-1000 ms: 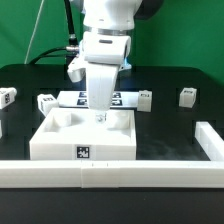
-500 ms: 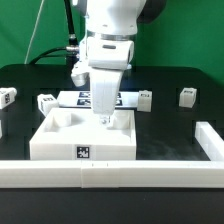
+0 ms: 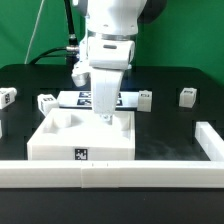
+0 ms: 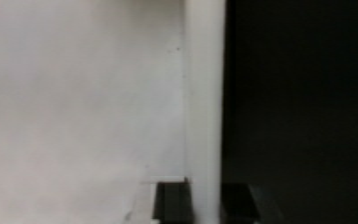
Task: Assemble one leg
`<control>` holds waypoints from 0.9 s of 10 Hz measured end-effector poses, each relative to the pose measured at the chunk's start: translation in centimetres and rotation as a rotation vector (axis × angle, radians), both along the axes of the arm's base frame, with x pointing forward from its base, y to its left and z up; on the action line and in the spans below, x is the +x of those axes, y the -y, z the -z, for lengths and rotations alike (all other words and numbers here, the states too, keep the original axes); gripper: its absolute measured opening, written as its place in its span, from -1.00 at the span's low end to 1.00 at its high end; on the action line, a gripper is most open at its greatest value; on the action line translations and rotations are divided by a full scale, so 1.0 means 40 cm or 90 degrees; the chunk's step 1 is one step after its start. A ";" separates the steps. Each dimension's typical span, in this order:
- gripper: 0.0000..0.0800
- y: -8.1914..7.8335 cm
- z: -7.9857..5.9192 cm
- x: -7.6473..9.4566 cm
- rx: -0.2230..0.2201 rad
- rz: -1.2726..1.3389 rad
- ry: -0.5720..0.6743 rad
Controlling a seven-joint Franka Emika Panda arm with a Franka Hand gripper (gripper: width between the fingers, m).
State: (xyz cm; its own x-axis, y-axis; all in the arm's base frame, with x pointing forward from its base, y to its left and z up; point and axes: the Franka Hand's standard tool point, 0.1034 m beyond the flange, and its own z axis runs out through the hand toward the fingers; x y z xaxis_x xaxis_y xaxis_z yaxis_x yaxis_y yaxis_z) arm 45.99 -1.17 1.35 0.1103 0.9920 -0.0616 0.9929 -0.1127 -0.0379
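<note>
The large white panel [image 3: 62, 138] lies flat in the middle of the black table. My gripper [image 3: 104, 119] is down at the panel's far rim, right of its middle. In the wrist view the panel [image 4: 78, 100] fills one side and the black table the other. My two dark fingers stand close together astride the panel's edge, so my gripper [image 4: 206, 205] is shut on the rim. Several small white legs with tags lie loose at the back: two on the exterior view's left [image 3: 8, 96] [image 3: 46, 101] and two on its right [image 3: 146, 97] [image 3: 186, 96].
The marker board [image 3: 72, 97] lies behind the panel, partly hidden by my arm. A white L-shaped fence runs along the front [image 3: 110, 172] and up the exterior view's right side [image 3: 208, 140], touching the panel's front edge.
My gripper dropped a little and shifted slightly to the exterior view's right one second ago. It has held still since. The panel has shifted slightly to the exterior view's left; the legs have not moved.
</note>
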 end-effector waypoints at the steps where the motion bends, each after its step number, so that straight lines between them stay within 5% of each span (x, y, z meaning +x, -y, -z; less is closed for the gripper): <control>1: -0.86 0.000 0.000 0.000 0.000 0.000 0.000; 6: -0.86 -0.020 -0.002 0.012 -0.001 -0.025 0.003; 9: -0.85 -0.140 0.001 0.042 0.005 -0.064 0.015</control>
